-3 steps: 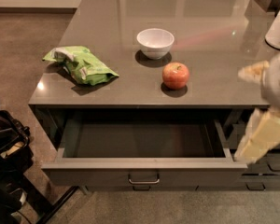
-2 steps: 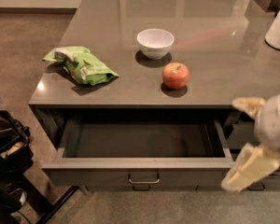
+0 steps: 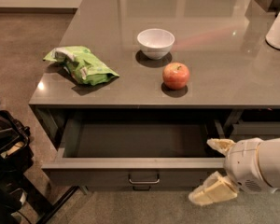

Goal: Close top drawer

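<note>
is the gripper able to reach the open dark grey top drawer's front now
Likely yes: the gripper is at the right end of the dark grey top drawer, by its front, nothing between.

You had the white tool (image 3: 215,168), its cream fingers spread, at the right end of the dark grey top drawer (image 3: 98,174). The glossy grey counter (image 3: 224,64) carried a white bowl (image 3: 155,42), a red apple (image 3: 176,75) and a green bag (image 3: 81,65).
</note>
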Motion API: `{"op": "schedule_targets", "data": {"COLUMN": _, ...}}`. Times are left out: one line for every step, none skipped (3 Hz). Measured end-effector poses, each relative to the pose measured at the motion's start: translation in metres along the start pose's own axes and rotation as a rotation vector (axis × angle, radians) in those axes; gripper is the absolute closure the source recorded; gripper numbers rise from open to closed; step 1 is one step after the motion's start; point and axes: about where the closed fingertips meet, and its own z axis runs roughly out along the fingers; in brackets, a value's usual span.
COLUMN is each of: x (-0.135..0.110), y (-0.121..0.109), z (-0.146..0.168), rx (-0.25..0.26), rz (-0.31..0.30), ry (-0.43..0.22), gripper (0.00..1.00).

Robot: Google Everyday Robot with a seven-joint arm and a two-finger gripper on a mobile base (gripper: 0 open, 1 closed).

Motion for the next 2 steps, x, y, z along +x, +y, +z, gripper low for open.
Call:
{"op": "schedule_targets", "data": {"x": 0.0001, "y": -0.0001, "z": -0.0001, "rx": 0.0, "rz": 0.0, "ry": 0.0, "gripper": 0.41}}
{"op": "schedule_targets", "data": {"x": 0.0001, "y": -0.0001, "z": -0.0001, "rx": 0.0, "rz": 0.0, "ry": 0.0, "gripper": 0.64}}
